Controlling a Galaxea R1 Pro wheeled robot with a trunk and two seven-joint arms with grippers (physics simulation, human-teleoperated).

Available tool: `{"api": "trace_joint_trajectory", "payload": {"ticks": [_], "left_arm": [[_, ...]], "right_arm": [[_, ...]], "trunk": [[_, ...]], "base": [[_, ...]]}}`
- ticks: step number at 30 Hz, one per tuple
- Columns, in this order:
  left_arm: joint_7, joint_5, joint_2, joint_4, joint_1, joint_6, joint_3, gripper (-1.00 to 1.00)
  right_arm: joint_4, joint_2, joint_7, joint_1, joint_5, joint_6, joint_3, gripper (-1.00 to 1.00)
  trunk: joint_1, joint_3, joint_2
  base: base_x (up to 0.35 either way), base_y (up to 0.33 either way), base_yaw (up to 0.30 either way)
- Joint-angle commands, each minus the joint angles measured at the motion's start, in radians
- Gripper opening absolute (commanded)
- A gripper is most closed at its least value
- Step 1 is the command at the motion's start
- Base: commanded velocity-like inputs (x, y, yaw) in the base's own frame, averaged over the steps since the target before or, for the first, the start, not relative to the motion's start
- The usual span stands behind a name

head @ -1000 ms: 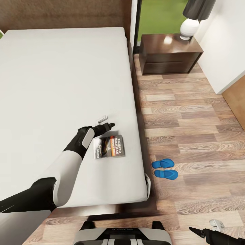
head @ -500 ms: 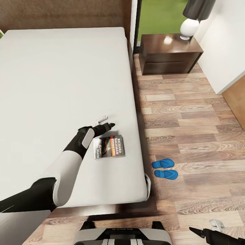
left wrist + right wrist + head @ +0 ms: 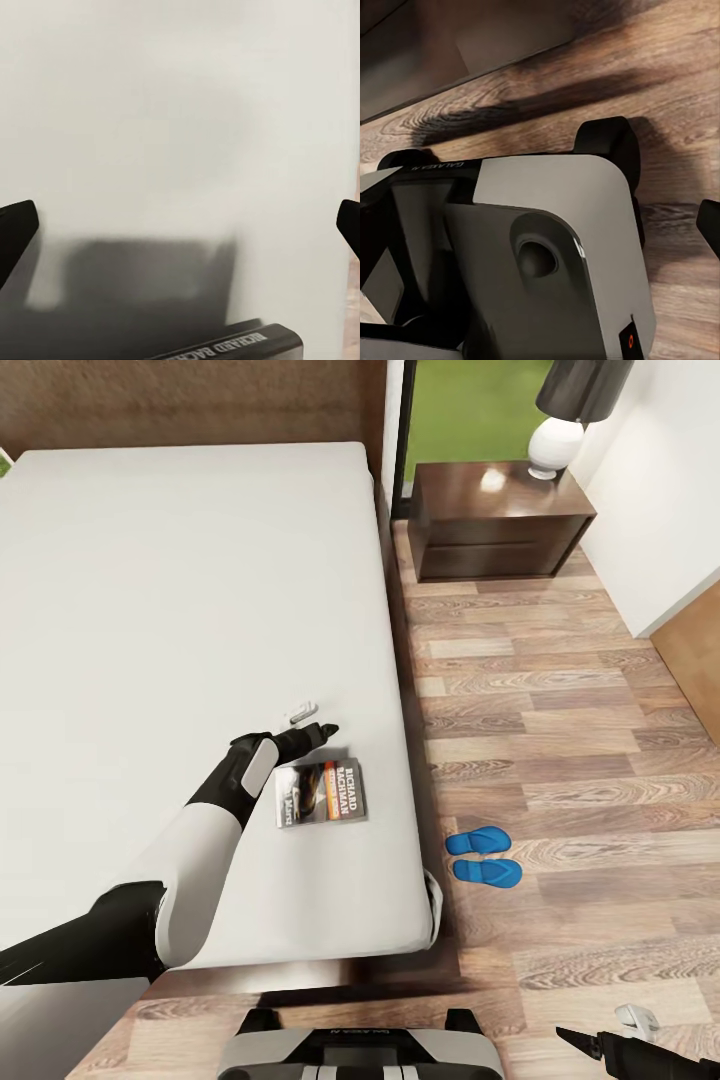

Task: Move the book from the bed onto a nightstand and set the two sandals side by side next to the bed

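Observation:
The book (image 3: 320, 792) lies flat on the white mattress of the bed (image 3: 180, 580), near its right edge and foot end. My left gripper (image 3: 312, 722) hovers open just beyond the book's far edge, toward the headboard. In the left wrist view its dark fingertips (image 3: 15, 234) stand wide apart over the mattress, with the book's spine (image 3: 225, 347) at the frame's edge. The two blue sandals (image 3: 484, 857) lie side by side on the floor next to the bed. The nightstand (image 3: 500, 520) stands at the far right of the bed. My right gripper (image 3: 612, 1035) hangs low and open over the floor.
A lamp (image 3: 560, 420) with a dark shade stands on the nightstand's back corner. A white wall (image 3: 660, 510) and a light wooden door (image 3: 700, 650) bound the wood-plank floor (image 3: 560, 730) on the right. My own base (image 3: 547, 247) sits at the bed's foot.

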Motion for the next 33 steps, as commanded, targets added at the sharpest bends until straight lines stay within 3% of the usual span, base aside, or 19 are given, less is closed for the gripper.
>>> {"api": "trace_joint_trajectory", "payload": {"ticks": [1, 33], "left_arm": [[-0.003, 0.002, -0.001, -0.001, 0.0, 0.008, 0.008, 1.0], [-0.004, 0.002, -0.001, 0.025, 0.001, 0.006, 0.008, 1.0]], "right_arm": [[0.0, 0.0, 0.003, 0.0, -0.005, 0.01, -0.001, 1.0], [0.0, 0.0, 0.003, 0.0, -0.005, 0.01, -0.001, 1.0]], "trunk": [[0.0, 0.0, 0.0], [0.0, 0.0, 0.0]], "base": [[0.0, 0.0, 0.0], [-0.069, 0.0, 0.0]]}}
